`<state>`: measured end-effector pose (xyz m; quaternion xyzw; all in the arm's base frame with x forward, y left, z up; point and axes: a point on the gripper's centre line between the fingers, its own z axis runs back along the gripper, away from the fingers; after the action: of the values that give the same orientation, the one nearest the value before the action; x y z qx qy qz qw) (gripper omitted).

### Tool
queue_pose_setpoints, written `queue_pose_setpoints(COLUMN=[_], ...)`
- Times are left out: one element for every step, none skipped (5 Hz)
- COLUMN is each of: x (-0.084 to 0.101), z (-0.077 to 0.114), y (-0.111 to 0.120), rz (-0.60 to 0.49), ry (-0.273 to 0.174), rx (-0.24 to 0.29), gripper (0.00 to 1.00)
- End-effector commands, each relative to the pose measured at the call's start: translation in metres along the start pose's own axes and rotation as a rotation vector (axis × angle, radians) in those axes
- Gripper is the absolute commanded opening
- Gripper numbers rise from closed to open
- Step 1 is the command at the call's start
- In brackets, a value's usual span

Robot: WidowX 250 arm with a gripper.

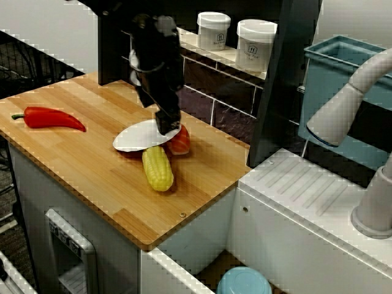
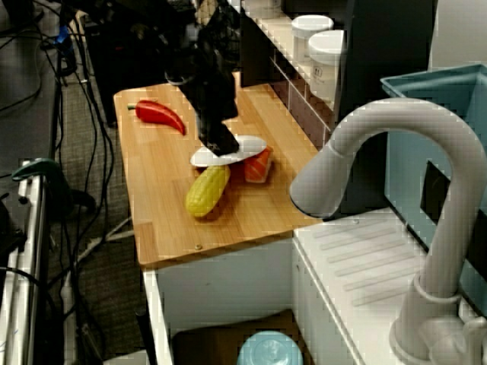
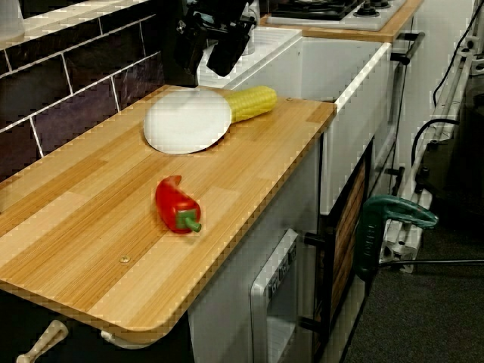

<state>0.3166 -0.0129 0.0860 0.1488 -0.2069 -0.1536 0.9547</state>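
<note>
My station: a play kitchen. Wooden counter [image 1: 73, 153], tiled wall [image 1: 226, 116], tap [image 2: 403, 118], stove [image 3: 333, 9]. Cables [image 2: 87, 152] beside me suggest a lab.

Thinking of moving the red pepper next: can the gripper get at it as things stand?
Probably yes. The red pepper lies alone on the wooden counter, with nothing over or against it. The gripper is down at the white plate, well apart from it.

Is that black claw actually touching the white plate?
Not touching. The view from above shows the gripper with its jaws wide open just above the white plate.
</note>
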Motion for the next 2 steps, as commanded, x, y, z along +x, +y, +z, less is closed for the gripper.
queue_pose_setpoints(x=[0.021, 0.021], z=[-0.008, -0.018], y=[-0.029, -0.043], rz=[0.098, 0.105], ry=[0.01, 0.014], rx=[0.057, 0.088], gripper=[1.0, 1.0])
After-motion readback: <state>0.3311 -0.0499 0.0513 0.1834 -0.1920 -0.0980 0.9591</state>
